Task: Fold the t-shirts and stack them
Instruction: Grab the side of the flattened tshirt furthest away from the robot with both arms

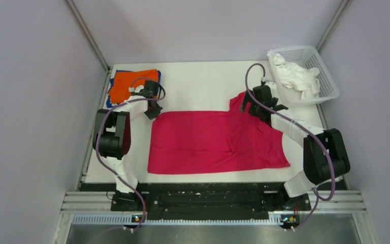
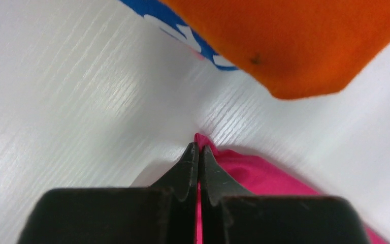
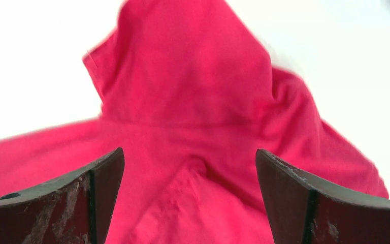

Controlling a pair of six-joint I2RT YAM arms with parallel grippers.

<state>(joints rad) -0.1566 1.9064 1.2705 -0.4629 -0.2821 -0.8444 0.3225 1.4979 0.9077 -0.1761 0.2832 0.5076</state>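
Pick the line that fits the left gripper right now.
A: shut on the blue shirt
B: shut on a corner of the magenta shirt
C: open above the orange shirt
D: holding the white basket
B: in the left wrist view the left gripper has its jaws pressed together on a corner of the magenta shirt, while the orange shirt lies apart, beyond it.

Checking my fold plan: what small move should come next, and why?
Probably lower the right gripper and close it on the magenta t-shirt: that gripper's jaws hang open over bunched cloth, while the left gripper is shut on the shirt's far left corner.
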